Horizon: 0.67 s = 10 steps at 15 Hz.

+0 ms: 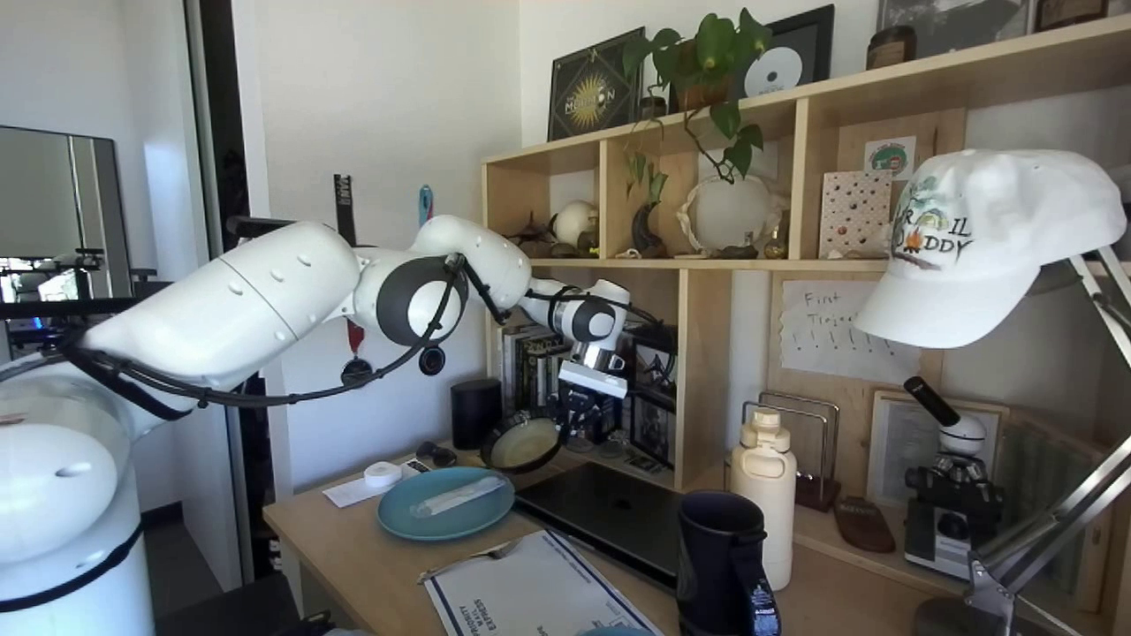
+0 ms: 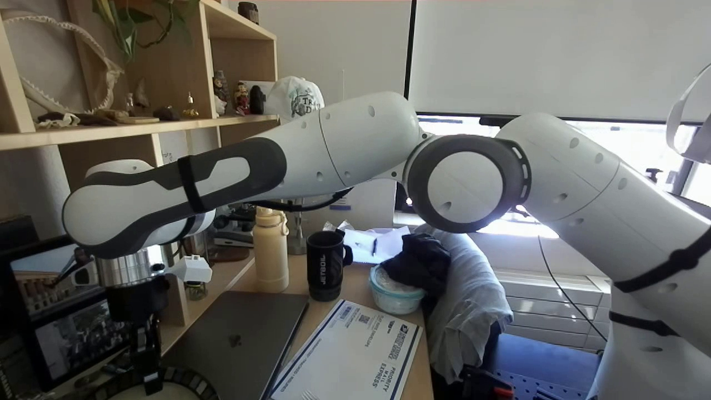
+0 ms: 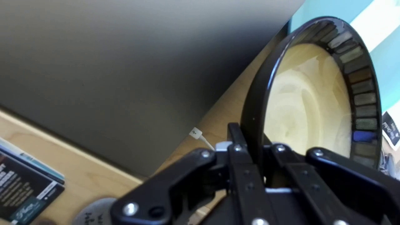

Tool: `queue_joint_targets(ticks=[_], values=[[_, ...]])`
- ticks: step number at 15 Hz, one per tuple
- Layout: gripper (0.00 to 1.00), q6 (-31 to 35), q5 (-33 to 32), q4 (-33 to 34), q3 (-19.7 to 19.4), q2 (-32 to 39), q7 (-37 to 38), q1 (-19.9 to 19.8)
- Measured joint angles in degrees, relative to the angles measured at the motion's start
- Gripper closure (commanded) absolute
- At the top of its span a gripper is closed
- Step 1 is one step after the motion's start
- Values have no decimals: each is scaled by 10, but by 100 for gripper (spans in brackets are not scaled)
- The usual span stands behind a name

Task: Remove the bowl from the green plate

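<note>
The bowl (image 1: 524, 444) has a tan inside and a dark outside with a patterned rim band. It is tilted, behind the green plate (image 1: 468, 523) and beside the laptop in an exterior view. My gripper (image 1: 567, 431) is shut on the bowl's rim, one finger inside and one outside. In the wrist view the fingers (image 3: 251, 136) pinch the near wall of the bowl (image 3: 306, 103). In an exterior view the gripper (image 2: 151, 379) and part of the bowl (image 2: 161, 392) show at the bottom edge. A clear-wrapped white packet (image 1: 459, 496) lies on the plate. Whether the bowl touches the desk is unclear.
A dark closed laptop (image 1: 601, 517) lies right of the plate. A mailing envelope (image 1: 539, 592), black mug (image 1: 720, 556) and cream bottle (image 1: 764, 495) stand or lie nearer the front. A black speaker (image 1: 475, 413), sunglasses (image 1: 436, 454) and the shelf (image 1: 695, 380) are behind.
</note>
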Motion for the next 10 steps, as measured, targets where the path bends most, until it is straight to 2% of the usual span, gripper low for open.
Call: queue_joint_targets(ticks=[5,10], values=[[95,-62,0,69,0,43,35,12],[95,-94,0,117,0,78,56,20]])
